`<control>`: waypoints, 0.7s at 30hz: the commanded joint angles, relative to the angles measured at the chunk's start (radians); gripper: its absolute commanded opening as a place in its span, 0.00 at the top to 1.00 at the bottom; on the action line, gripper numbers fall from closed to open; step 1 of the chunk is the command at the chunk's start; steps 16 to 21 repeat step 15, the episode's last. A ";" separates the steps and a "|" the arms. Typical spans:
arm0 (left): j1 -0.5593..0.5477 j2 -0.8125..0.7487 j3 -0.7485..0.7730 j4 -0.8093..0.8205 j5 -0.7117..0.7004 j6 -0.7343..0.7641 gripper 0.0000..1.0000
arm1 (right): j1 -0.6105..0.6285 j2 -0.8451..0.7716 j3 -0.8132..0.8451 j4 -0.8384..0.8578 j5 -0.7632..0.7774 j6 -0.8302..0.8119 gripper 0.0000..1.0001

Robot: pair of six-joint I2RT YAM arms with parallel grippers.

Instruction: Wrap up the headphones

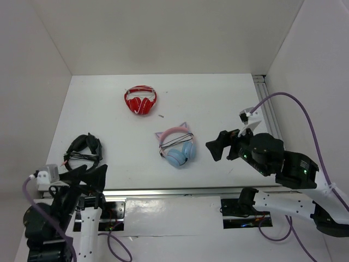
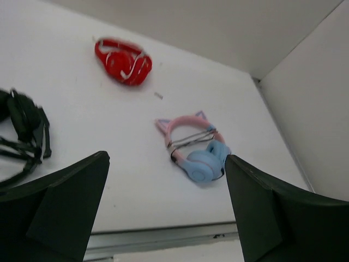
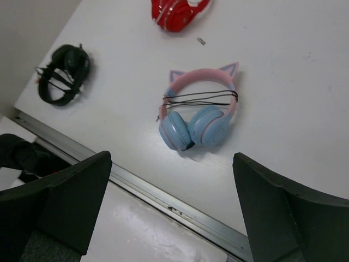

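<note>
The black headphones (image 1: 83,148) lie folded at the table's near left, with thin black cable looped across the earcups; they also show in the left wrist view (image 2: 22,123) and the right wrist view (image 3: 65,73). My left gripper (image 1: 87,174) hovers just in front of them at the near edge, open and empty (image 2: 166,158). My right gripper (image 1: 223,147) hangs to the right of the table's middle, open with nothing between its fingers (image 3: 172,157), well apart from the black headphones.
Red headphones (image 1: 140,101) lie at the back centre. Pink-and-blue cat-ear headphones (image 1: 177,146) with cable wound round the band lie mid-table, just left of my right gripper. A metal rail (image 1: 174,191) runs along the near edge, and white walls enclose the other sides.
</note>
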 commanded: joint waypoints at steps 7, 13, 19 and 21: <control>0.031 0.160 0.476 0.087 -0.050 0.066 0.00 | 0.007 0.041 0.134 -0.088 0.089 0.013 0.01; 0.019 0.169 0.488 0.076 -0.041 0.066 0.00 | 0.007 0.030 0.114 -0.097 0.079 0.013 0.01; 0.008 0.169 0.476 0.076 -0.041 0.066 0.00 | 0.007 0.030 0.114 -0.088 0.079 0.013 0.01; 0.008 0.169 0.476 0.076 -0.041 0.066 0.00 | 0.007 0.030 0.114 -0.088 0.079 0.013 0.01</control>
